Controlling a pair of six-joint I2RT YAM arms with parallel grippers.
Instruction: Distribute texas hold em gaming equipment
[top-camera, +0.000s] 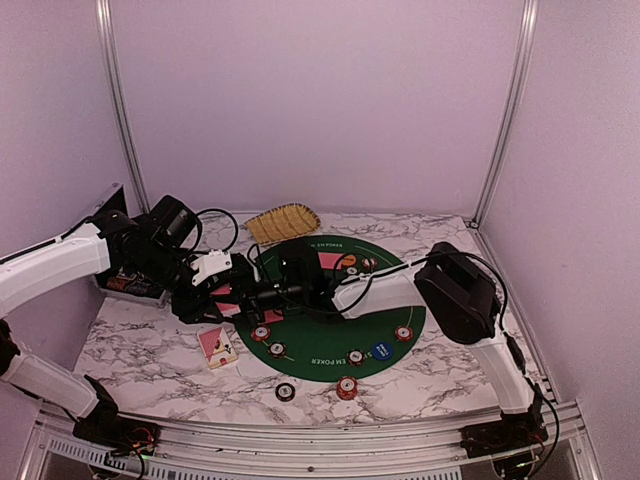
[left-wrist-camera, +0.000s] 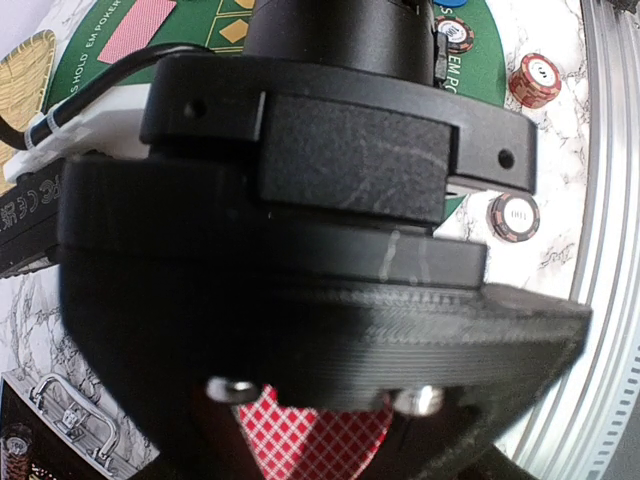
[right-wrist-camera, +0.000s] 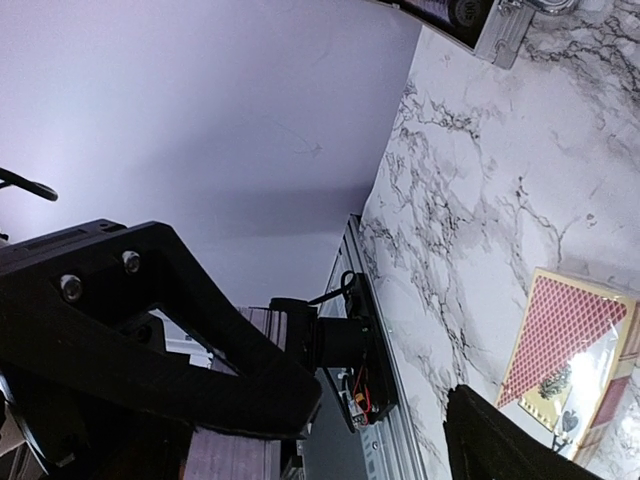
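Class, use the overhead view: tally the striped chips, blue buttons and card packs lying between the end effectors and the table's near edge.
Striped chips: 6
Blue buttons: 1
Card packs: 1
Total: 8

Table (top-camera: 150, 340) glossy marble-look; mat (top-camera: 305, 342) matt green, probably felt; basket (top-camera: 283, 222) rough woven; poker chip (left-wrist-camera: 535, 80) smooth plastic.

place: lab test cell | cues: aluminium frame posts (top-camera: 119, 110), plain walls (top-camera: 320, 100), marble tabletop (top-camera: 150, 340)
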